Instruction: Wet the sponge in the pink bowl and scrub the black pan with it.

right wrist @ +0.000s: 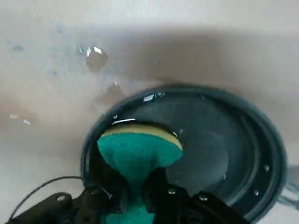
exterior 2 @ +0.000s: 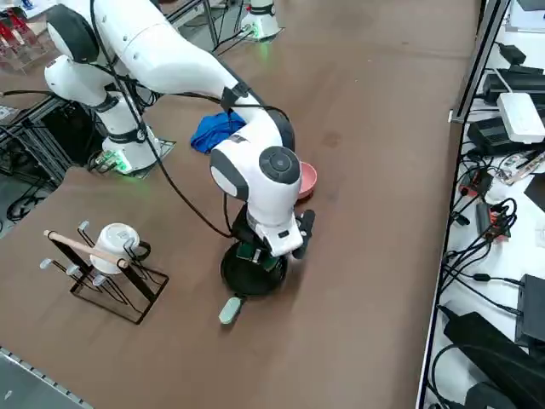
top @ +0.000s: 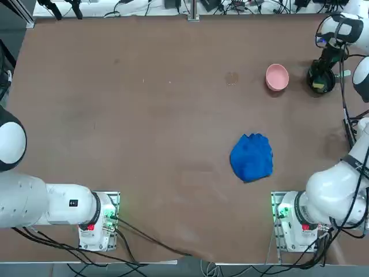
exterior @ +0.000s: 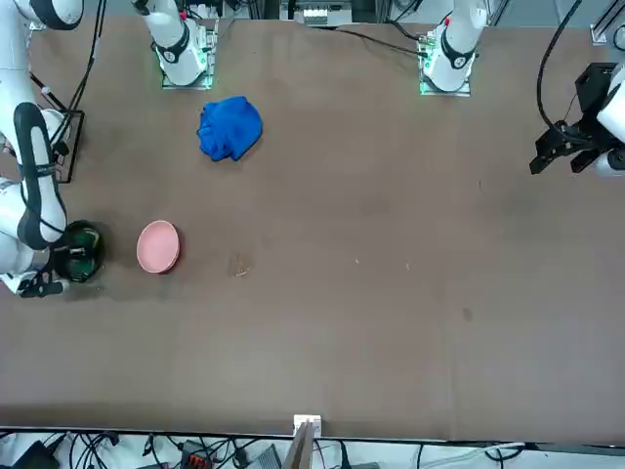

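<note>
The fingers of the right gripper are pinched in on the sponge, one on each side, and they squash its green middle thin. The sponge puffs out past the fingertips like a little fan, with its yellow edge the farthest from them. It is down inside the black pan, near the rim, and the rest of the pan's shiny inside spreads out beside the fingers. The sponge looks soft and bendy, and it should be light, but a bit heavier if it is full of water. Wet sponge can be slippery, so a firm squeeze around the middle seems the best hold, with the yellow part sticking out to rub. Too hard a squeeze may push the water out. The pan looks hard and stiff, and there are drops on it, so it might slide when rubbed. Its short handle sticks out away from the fingers and would be the good place to hold it still. The pink bowl sits near the fingers, just apart from the pan. I think the sponge touches the pan's inside, but the fingers hide part of it.
</note>
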{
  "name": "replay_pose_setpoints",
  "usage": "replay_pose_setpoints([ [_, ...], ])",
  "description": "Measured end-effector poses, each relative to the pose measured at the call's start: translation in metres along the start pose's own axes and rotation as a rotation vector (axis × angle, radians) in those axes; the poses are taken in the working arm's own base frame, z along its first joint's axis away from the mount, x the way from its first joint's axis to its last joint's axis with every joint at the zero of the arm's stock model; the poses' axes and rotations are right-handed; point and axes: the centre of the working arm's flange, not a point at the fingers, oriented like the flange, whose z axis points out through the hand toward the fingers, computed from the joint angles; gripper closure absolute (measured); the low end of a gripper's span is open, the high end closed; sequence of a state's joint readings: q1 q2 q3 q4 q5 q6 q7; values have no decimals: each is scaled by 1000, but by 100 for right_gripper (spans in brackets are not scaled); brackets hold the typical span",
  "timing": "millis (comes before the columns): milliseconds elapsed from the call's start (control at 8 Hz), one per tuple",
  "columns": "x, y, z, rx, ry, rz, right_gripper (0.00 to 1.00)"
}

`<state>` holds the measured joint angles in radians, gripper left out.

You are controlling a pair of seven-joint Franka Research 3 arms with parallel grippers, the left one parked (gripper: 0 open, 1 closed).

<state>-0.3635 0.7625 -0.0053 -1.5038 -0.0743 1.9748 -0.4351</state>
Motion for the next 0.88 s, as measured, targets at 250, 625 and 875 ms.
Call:
replay_pose_setpoints([
  [250, -16, 25, 4, 19, -18, -9, 80],
  [625, -34, 62, 6, 19, 11, -21, 80],
  [875, -26, 64, 1, -20, 73, -24, 80],
])
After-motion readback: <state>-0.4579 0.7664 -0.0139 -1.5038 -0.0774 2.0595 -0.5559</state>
